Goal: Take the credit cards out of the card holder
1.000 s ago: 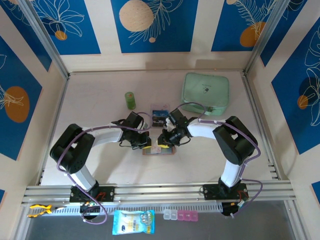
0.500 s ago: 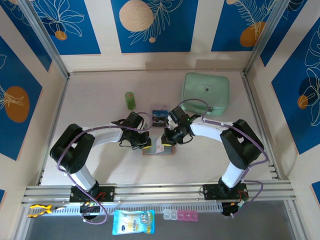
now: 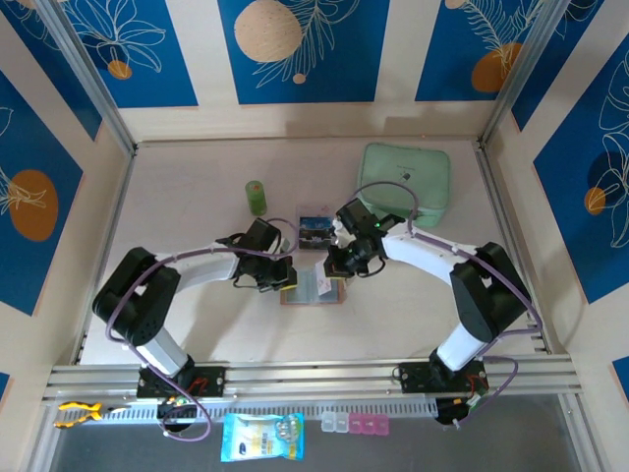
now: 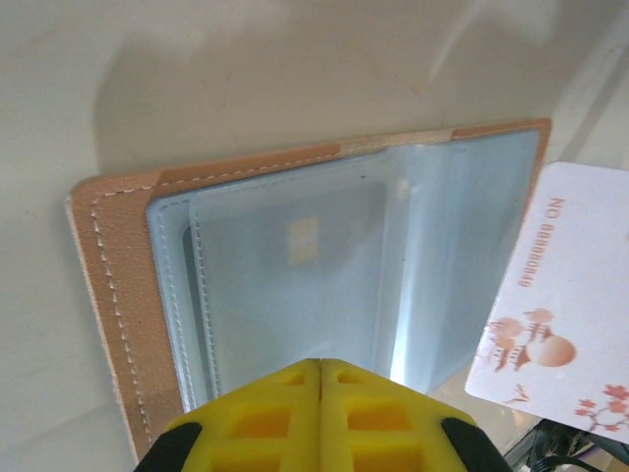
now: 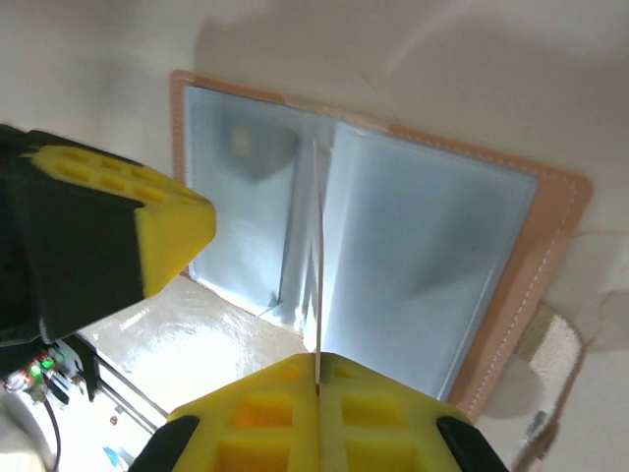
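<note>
Card holder (image 3: pixel 313 288) lies open on the table (image 3: pixel 206 324) between both arms. The left gripper (image 4: pixel 321 372), clenched empty, apparently pins its edge flat, so that the right gripper (image 5: pixel 319 370), pinching a white card (image 4: pixel 550 295) edge-on, can lift it clear.

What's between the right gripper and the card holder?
A white card, pinched edge-on in the right gripper, stands over the open card holder; the right wrist view shows it.
</note>
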